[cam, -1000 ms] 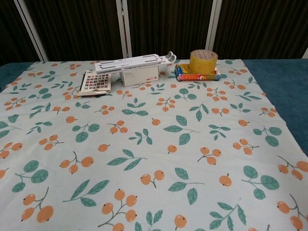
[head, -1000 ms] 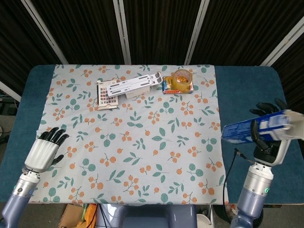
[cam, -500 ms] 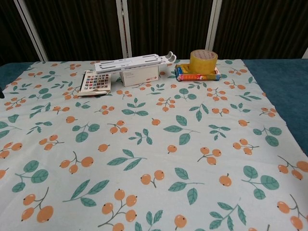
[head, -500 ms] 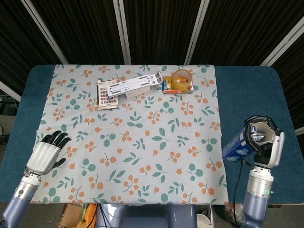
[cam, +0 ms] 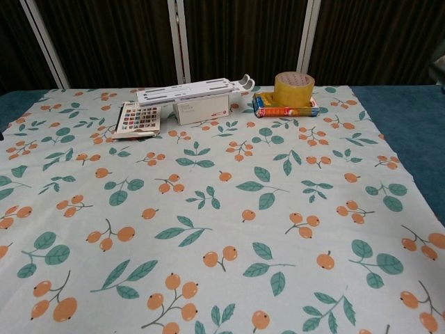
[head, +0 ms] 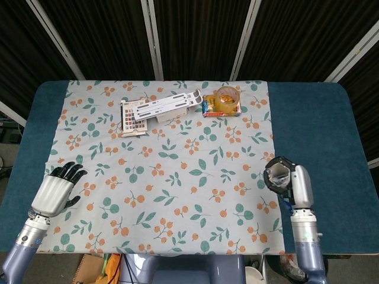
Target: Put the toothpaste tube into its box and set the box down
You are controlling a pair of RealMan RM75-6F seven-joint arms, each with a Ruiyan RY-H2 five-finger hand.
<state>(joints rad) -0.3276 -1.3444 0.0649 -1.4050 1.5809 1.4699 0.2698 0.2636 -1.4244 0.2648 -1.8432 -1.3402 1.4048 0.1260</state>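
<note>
Blue desk (head: 308, 118) is being covered by a floral cloth (head: 172, 171). At the cloth's right edge, the box (head: 278, 177) is being gripped end-on inside the right hand (head: 290, 183). The left hand (head: 56, 189) is being held empty, fingers apart.

place: robot test lab | evidence: black curtains (head: 195, 35) with white poles behind the desk (head: 308, 118) | blue cover, fruit-print cloth (head: 177, 171) | assorted props along far edge
</note>
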